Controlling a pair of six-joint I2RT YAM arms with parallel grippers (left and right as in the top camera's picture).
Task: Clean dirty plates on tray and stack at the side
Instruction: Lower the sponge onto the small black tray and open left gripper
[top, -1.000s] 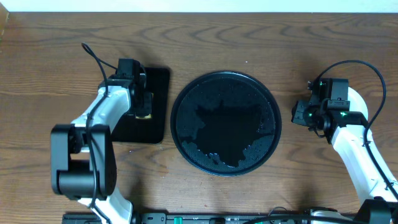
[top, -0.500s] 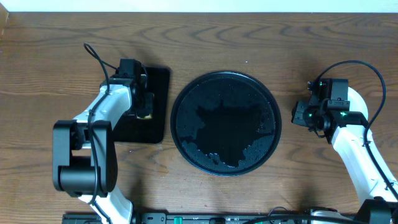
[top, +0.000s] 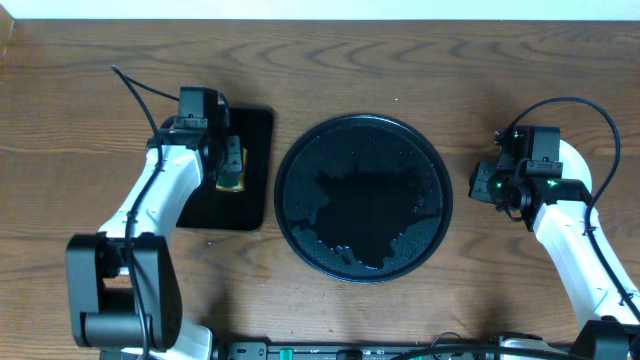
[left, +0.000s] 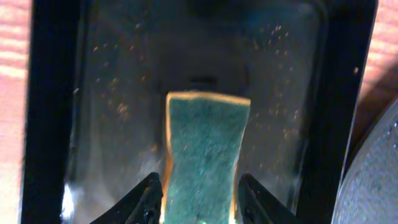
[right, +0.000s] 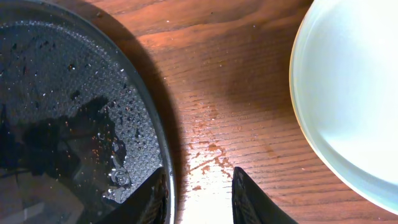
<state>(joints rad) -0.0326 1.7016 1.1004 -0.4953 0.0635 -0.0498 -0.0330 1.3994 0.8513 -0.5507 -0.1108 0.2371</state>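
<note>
The round black tray (top: 360, 215) lies at the table's centre, wet with droplets and with no plates on it. In the right wrist view its rim (right: 163, 143) is at the left and a pale aqua plate (right: 348, 87) sits on the wood at the right. My right gripper (top: 490, 187) (right: 199, 171) is open over the bare wood between them, holding nothing. My left gripper (top: 230, 170) (left: 199, 177) is open over the rectangular tray. Its fingers flank a green and yellow sponge (left: 208, 137), with a thin gap on the right side.
The rectangular black tray (top: 250, 200) at the left has wet specks on its floor (left: 118, 93). Small brown smears (right: 208, 155) mark the wood beside the round tray's rim. Both arm bases stand at the table's near edge.
My left arm has swung outward and its gripper has drawn back, so more of the sponge shows. Its jaws have widened around the sponge. The right arm has not moved.
</note>
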